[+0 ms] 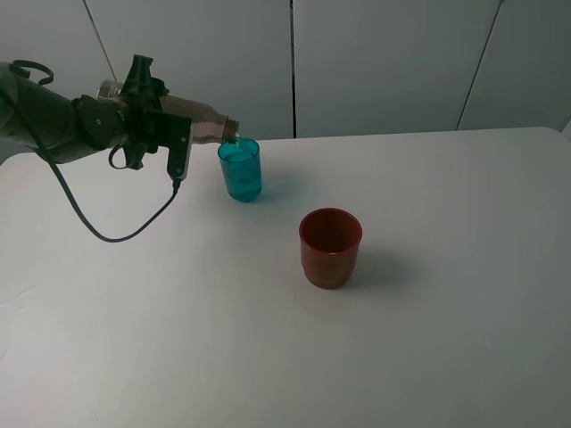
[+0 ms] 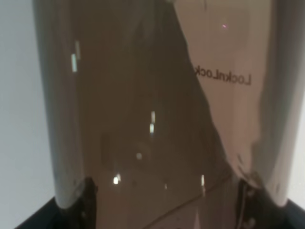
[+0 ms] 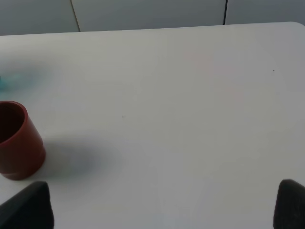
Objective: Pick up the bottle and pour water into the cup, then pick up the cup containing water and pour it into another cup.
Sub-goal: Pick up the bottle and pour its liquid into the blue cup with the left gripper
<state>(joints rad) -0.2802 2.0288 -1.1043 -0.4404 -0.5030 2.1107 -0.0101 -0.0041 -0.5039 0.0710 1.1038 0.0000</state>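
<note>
The brownish clear bottle [image 1: 201, 125] is tipped almost level, and its open neck rests over the rim of the teal cup [image 1: 240, 169]. My left gripper [image 1: 165, 134] is shut on the bottle's body, which fills the left wrist view as the bottle [image 2: 157, 109] between the dark fingers [image 2: 86, 198]. The teal cup stands upright at the back of the table. The dark red cup [image 1: 330, 247] stands apart, nearer the front and to the right; it also shows as the red cup [image 3: 14, 140] in the right wrist view. My right gripper [image 3: 159, 207] is open and holds nothing, well away from the red cup.
The white table [image 1: 446, 312] carries only the two cups. A black cable [image 1: 107, 234] hangs from the left arm in a loop to the left gripper. Pale wall panels stand behind the table's back edge.
</note>
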